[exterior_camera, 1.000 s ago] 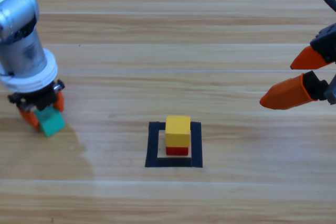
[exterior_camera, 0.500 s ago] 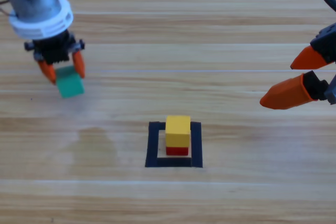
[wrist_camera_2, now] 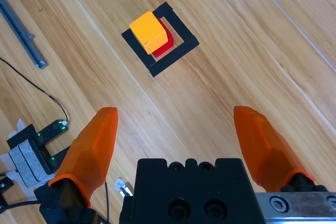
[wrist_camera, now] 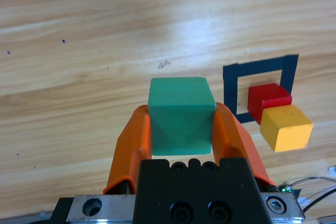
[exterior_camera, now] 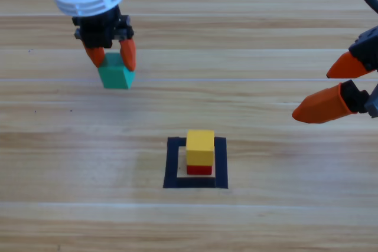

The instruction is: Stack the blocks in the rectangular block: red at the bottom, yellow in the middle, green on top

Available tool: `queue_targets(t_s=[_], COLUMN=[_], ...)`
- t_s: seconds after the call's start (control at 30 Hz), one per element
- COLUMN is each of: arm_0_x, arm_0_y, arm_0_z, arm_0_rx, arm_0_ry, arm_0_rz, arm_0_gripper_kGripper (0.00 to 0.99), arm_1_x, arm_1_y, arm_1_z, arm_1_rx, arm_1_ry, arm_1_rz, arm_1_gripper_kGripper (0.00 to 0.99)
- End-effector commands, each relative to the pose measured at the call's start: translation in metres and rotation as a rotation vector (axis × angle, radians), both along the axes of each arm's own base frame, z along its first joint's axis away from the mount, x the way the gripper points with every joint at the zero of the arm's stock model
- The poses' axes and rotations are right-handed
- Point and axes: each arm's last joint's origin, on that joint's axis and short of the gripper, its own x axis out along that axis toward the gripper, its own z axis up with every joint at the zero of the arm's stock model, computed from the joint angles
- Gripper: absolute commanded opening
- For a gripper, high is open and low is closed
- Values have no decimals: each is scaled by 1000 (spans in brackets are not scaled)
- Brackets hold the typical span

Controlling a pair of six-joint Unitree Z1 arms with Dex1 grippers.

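With its orange jaws closed on the teal-green cube (exterior_camera: 116,77), the left gripper (exterior_camera: 111,56) hangs above the wooden table (exterior_camera: 266,222), up and to the left of the black tape square (exterior_camera: 195,163) in the high view. Inside that outline the yellow cube (exterior_camera: 200,147) sits on the red cube (exterior_camera: 199,169); the wrist views show it offset from the red cube rather than squarely over it. That offset looks like the main hazard: a green cube set down off-centre, or with a sideways nudge from the jaws, could push the yellow one off or topple the pile. The grip covers only part of the cube's sides, so a slip or a twist on release seems possible too. At the right edge, the right gripper (exterior_camera: 342,90) waits with its jaws spread wide and nothing between them, well clear of the stack. Nothing lies on the bare wood between the carried cube and the square.
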Motion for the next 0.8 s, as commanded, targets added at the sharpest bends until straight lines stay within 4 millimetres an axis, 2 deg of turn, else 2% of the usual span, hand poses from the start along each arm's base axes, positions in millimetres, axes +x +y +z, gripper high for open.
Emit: queue_targets(t_s=[0.03,0.23,0.47,0.57,0.8], arm_0_x=[-19,-46,-71,-81,-89], arm_0_y=[-39,-56,-81,-90,-103], arm_0_z=[-8,-3,-17,-17,-12], arm_0_rx=[80,93,124,123,104], arm_0_ry=[11,17,60,58,36], arm_0_rz=[-23,19,53,70,82], arm_0_gripper_kGripper=[0,0,0,0,0], arm_1_x=[3,4,3,4,4], arm_1_y=[-7,-6,-7,-6,-6], arm_1_z=[-9,-9,-9,-9,-9], arm_1_rx=[-23,-23,-23,-24,-24], arm_1_ry=[33,35,33,34,33], arm_1_rz=[-17,-16,-15,-15,-13], arm_1_gripper_kGripper=[973,973,973,973,973])
